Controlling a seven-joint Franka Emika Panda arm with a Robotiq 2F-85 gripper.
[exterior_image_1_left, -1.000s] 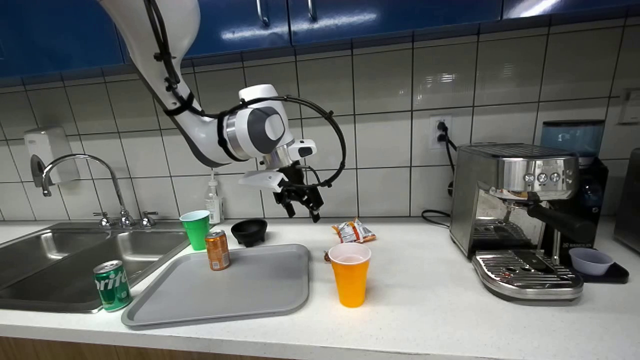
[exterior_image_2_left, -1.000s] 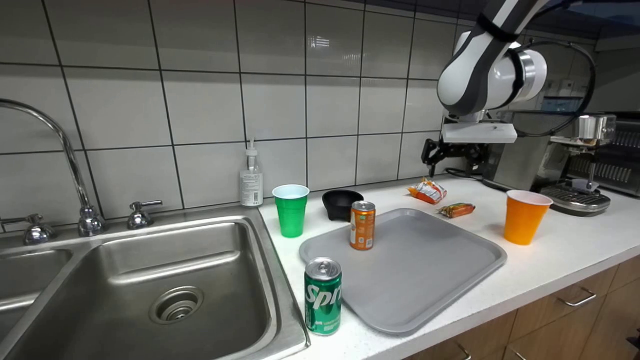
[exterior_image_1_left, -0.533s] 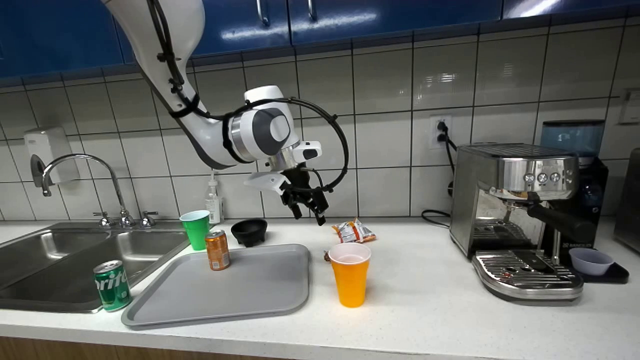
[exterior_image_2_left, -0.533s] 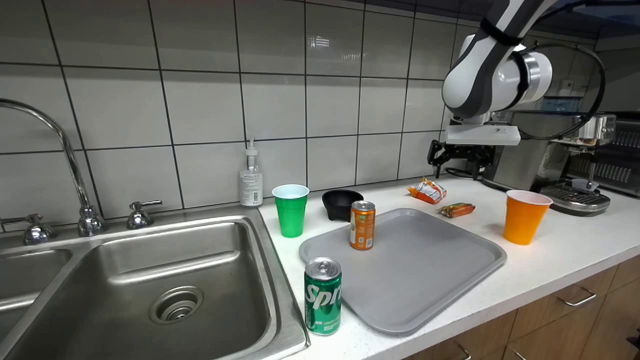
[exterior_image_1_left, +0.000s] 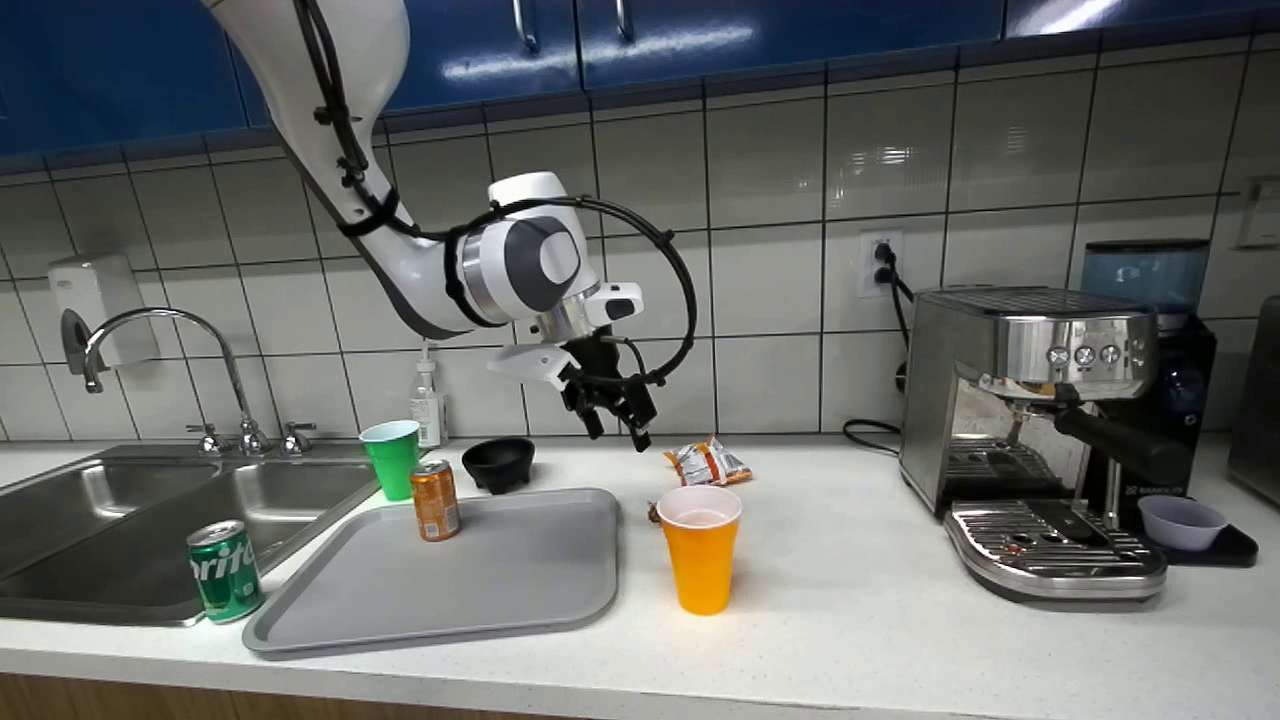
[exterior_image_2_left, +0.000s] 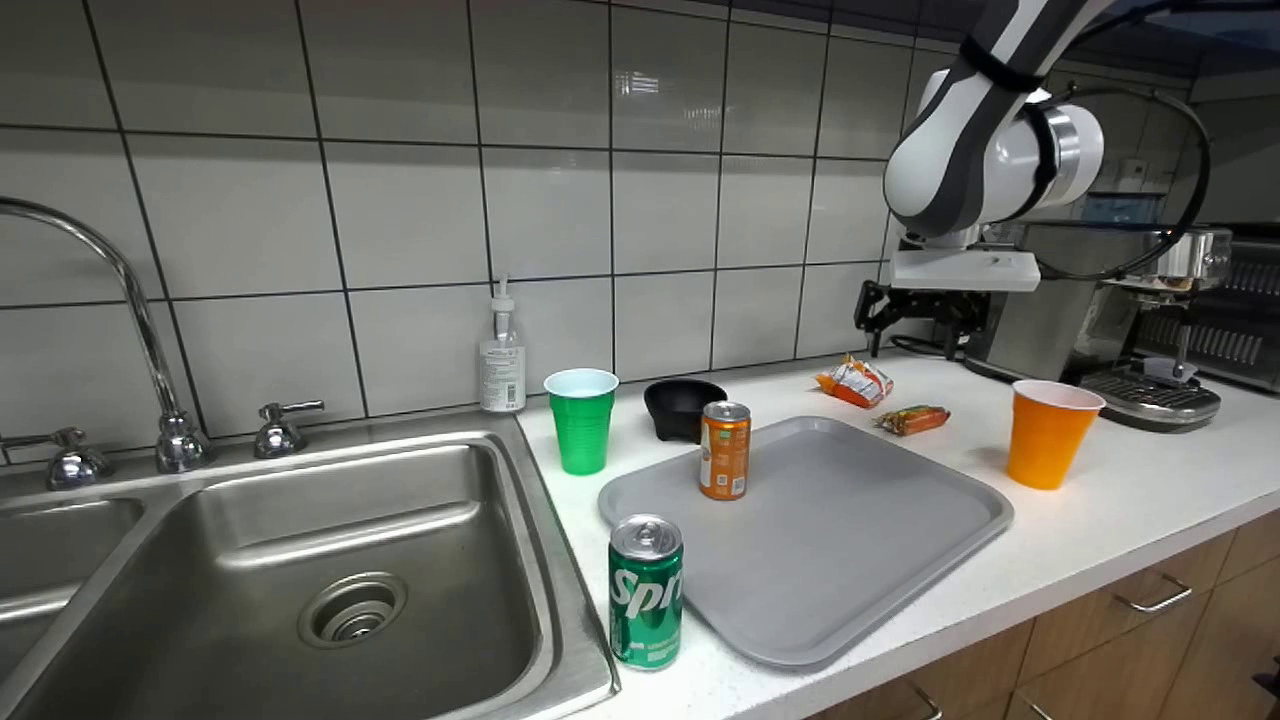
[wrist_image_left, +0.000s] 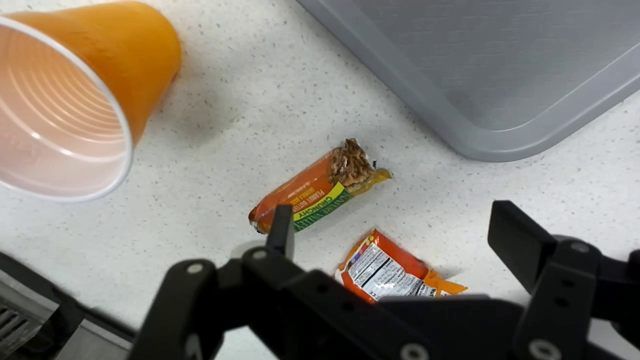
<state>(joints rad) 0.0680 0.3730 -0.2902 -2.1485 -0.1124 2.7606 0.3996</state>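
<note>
Sink (exterior_image_1_left: 120, 545): far left of the tool (exterior_image_1_left: 618, 437), steel, with 2 basins.
Sprite can (exterior_image_1_left: 224, 571): well left of the tool, upright on the counter (exterior_image_1_left: 860, 620) just beside the sink.
Green cup (exterior_image_1_left: 396, 470): left of and below the tool, standing mouth up.
Soap bottle (exterior_image_1_left: 427, 408): left of the tool, upright near the sink's back corner.
Orange can (exterior_image_1_left: 436, 503): left of and lower than the tool, upright on the tray (exterior_image_1_left: 520, 570).
Tray: left of and below the tool, grey, flat on the counter.
Black bowl (exterior_image_1_left: 499, 464): left of and below the tool, behind the tray.
Tool: hanging above the counter with fingers (wrist_image_left: 520, 240) spread wide and a free gap between them.
Granola bar (wrist_image_left: 320, 197): below the tool, lying on the counter; partly covered by 1 fingertip in the wrist view.
Orange cup (exterior_image_1_left: 702, 560): right of and below the tool in both exterior views, upright.
Snack bag (wrist_image_left: 387, 272): below the tool, crumpled, lying near the granola bar; seen between the spread fingers in the wrist view.
Coffee machine (exterior_image_1_left: 1000, 340): far right of the tool, silver.
Small bowl (exterior_image_1_left: 1182, 525): farther right of the tool, pale, just beside the coffee machine.
</note>
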